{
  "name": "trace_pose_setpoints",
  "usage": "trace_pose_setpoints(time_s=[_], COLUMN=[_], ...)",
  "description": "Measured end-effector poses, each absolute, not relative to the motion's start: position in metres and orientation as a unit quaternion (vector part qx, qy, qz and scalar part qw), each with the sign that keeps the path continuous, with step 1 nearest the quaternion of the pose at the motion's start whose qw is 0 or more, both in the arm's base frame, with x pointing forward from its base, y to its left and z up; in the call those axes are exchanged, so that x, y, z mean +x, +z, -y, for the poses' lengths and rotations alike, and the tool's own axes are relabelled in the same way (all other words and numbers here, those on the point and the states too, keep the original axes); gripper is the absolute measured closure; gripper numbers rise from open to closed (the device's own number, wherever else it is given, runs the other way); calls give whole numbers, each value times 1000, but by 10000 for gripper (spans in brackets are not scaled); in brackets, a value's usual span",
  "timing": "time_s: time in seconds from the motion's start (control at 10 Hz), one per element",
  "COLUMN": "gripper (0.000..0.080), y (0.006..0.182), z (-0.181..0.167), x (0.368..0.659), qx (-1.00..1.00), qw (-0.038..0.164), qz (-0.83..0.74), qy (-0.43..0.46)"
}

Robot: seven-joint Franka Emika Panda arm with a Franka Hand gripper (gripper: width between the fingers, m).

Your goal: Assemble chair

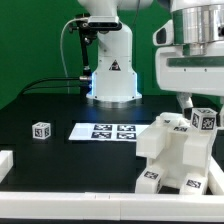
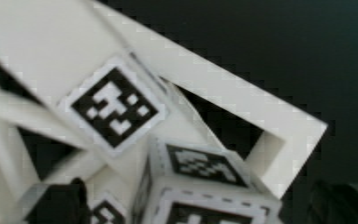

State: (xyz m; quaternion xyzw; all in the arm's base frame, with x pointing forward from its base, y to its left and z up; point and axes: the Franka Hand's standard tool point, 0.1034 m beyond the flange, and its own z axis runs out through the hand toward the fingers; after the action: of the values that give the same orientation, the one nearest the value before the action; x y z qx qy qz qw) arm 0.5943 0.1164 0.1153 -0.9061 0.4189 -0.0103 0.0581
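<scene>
The partly built chair [image 1: 170,155], made of matte white blocky pieces with black-and-white tags, stands at the front of the exterior view's right. My gripper [image 1: 201,108] hangs right over its top corner, open around a short white tagged piece [image 1: 203,120] that touches the assembly. In the wrist view this piece [image 2: 202,190] sits between my dark fingertips [image 2: 55,203], with my gripper [image 2: 194,208] close above the chair's slanted bars [image 2: 211,90] and a big tag [image 2: 117,105]. A small loose tagged white block [image 1: 40,130] lies apart on the exterior view's left.
The marker board [image 1: 105,131] lies flat on the dark table before the robot base [image 1: 110,75]. A white rail [image 1: 60,198] runs along the front edge, with a white corner block [image 1: 5,160] on the exterior view's left.
</scene>
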Motion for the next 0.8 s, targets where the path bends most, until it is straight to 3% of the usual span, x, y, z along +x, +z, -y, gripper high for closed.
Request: trace_pose_setpoints(time_s=[0.4,0.5,0.6,0.8], gripper=[150,150,150,180], y=[114,117,117,116], z=[-116,-118,-118,-119], x=[596,597,598,598], qx=[-967,-997,-999,-999], qw=[52,11,1,0], qz=[-250,-69,20,10], qy=[-10,-27,-32,-33])
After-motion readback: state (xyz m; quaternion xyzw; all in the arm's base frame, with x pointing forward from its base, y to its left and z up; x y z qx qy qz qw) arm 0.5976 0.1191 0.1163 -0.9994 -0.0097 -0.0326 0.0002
